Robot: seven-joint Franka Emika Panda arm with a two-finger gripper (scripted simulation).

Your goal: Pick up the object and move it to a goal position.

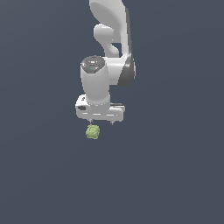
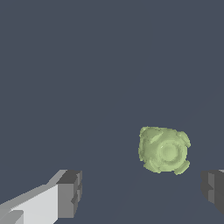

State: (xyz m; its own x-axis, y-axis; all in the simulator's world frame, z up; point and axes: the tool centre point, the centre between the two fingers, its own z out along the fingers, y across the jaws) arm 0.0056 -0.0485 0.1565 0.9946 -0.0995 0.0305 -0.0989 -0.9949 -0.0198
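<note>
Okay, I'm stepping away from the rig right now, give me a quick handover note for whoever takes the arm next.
Gripper: open, holding nothing. In the wrist view its two fingertips stand wide apart with bare floor between them.
Object: the light yellow-green lump lies on the dark floor, just below the gripper and toward the exterior view's left end of the white gripper bar. In the wrist view it is off-centre, nearer one fingertip, touching neither.
Done: the arm is above the lump.
Left: centre the fingers over the lump, lower, close, lift, carry to the goal. No goal marker shows in either view.
</note>
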